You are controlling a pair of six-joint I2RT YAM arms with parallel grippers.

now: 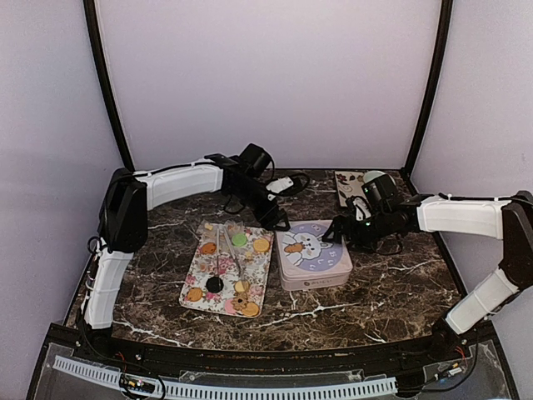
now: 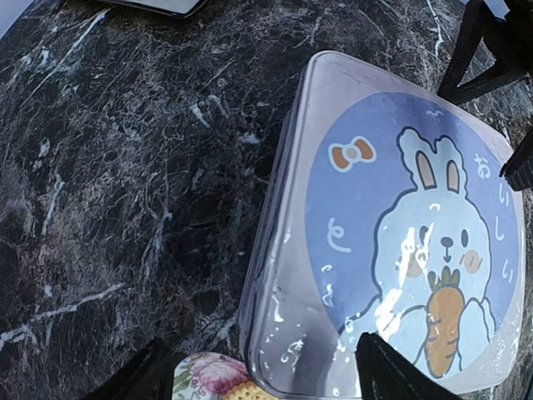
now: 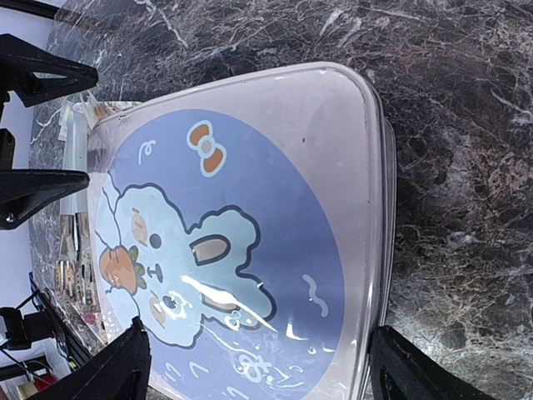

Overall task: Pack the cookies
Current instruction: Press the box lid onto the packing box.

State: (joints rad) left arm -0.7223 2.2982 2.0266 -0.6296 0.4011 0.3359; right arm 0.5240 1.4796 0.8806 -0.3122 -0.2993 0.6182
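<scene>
Looking at the marble tabletop [image 1: 391,283] first, you've got two big items near its middle: a floral tray [image 1: 202,268] toward the left edge and a bunny cookie tin [image 1: 314,254] right beside it, lid on. Cookies [image 1: 261,245] are sitting on the tray, with tongs [image 1: 223,260] lying along its length. A second small tray [image 1: 348,185] sits at the far right corner.

The tin is what both arms are crowding. Left gripper [image 1: 279,223] hangs over the tin's far left corner, right gripper [image 1: 340,232] over its far right side. Both sets of jaws are spread apart and gripping nothing; in the wrist views the tin lid fills the gap between the fingertips. Right arm looks a touch nearer the lid.

The lid shows a white rabbit holding a carrot, an orange bow, and Japanese characters that read roughly "おいしい". Small print on the tin's front wall is too tiny to read.

With the lid closed and cookies on the tray, this fits either a tin waiting to be opened or one partly filled and closed; you can't tell.
</scene>
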